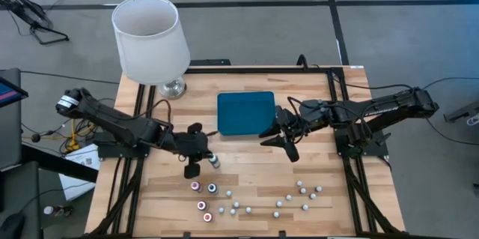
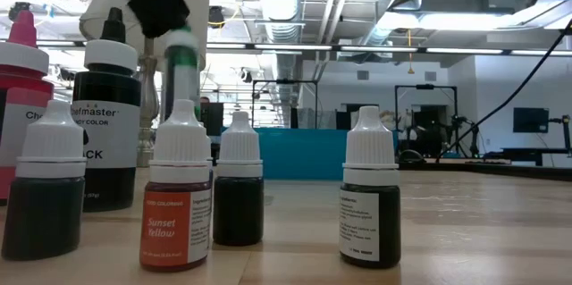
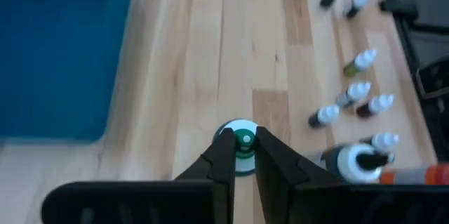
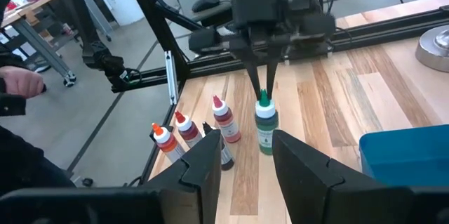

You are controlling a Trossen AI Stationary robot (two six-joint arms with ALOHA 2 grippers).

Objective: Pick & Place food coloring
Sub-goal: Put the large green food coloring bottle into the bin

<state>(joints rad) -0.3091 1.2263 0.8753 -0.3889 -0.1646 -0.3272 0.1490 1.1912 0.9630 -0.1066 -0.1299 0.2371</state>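
Observation:
The food coloring is a set of small bottles. A few larger ones with coloured tops and several small white-capped ones stand on their bases near the table's front edge. In the low view they show close up, one labelled Sunset Yellow. My left gripper is shut on a green-tipped bottle just behind that group. My right gripper hovers open beside the teal tray with nothing between its fingers. My left gripper pinches the bottle's green nozzle tip between its two fingertips, above the white cap. The fingers slant down at it from the table's left side. The bottle hangs upright below them. Whether its base is clear of the wood, I cannot tell.
A white-shaded lamp on a metal foot stands at the far left corner. Bare wood lies between the tray and the bottles. Red and orange bottles stand close beside the held one. A person's sleeve shows beyond the table's front edge.

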